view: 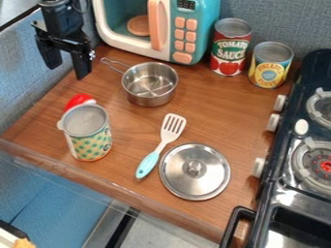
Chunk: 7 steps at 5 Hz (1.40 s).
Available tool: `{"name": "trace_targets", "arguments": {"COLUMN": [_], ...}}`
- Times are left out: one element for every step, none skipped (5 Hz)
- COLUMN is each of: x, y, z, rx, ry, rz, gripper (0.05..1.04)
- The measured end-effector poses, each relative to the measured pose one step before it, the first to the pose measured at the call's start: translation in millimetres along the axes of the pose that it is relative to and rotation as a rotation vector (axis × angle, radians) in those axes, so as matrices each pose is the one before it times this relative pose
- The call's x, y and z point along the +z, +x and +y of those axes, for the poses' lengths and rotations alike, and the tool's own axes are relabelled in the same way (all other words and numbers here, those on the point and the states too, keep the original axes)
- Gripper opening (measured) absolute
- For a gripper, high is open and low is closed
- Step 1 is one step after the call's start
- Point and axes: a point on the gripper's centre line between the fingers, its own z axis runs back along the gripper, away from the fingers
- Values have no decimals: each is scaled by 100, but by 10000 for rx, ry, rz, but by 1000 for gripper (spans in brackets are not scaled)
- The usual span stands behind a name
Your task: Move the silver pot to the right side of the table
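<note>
Spread wide, the fingers of the black gripper [67, 71] hang at the upper left of the brown wooden table [132, 138]; rightward sits the round silver metal pot [150, 85], its wire handle [103, 59] pointing back toward them.

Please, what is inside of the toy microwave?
In the toy microwave, a round brownish piece can be seen. What is behind the peach handle is covered.

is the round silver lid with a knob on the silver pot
No, the round silver lid lies on the brown wooden table, apart from the open silver pot.
</note>
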Motion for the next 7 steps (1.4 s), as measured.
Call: {"name": "trace_targets", "arguments": {"x": [-1404, 78, -58, -675, -1320, -2198, -446], "y": [-43, 1761, 2448, 2246, 1680, 468, 510], "z": [-441, -3290, -2507, -1359, -922, -1274, -959], "rx": [-61, -859, -761, -360, -206, -218, -257], "ry": [-236, -234, -73, 11, -67, -178, 84], "rz": [324, -153, -151, 51, 125, 462, 89], "gripper": [1001, 1001, 1001, 1001, 1001, 1001, 1001]}}
